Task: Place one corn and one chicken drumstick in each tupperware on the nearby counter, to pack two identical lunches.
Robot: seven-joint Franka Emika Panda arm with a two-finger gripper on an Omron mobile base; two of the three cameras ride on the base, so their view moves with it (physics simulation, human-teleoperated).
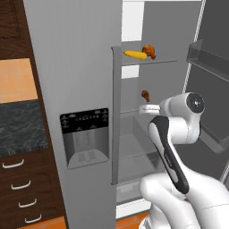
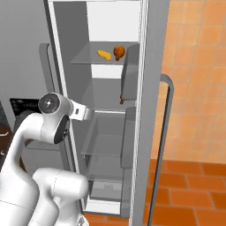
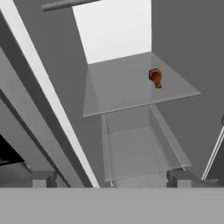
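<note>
Fridge (image 1: 71, 67) stands open before me, and my claw (image 3: 111, 179) is spread wide and empty, aimed at a chicken drumstick (image 3: 155, 77) on the middle shelf (image 3: 127, 94). One corn (image 1: 135, 54) and another drumstick (image 1: 149, 51) sit together on the shelf above. Risk, I judge: reaching in, my fingers could clip the shelf edge or nudge the glossy drumstick toward the back.

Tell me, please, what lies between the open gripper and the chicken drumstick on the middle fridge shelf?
Nothing: in the hand view, bare glass shelf separates the open gripper from the lone chicken drumstick.
</note>
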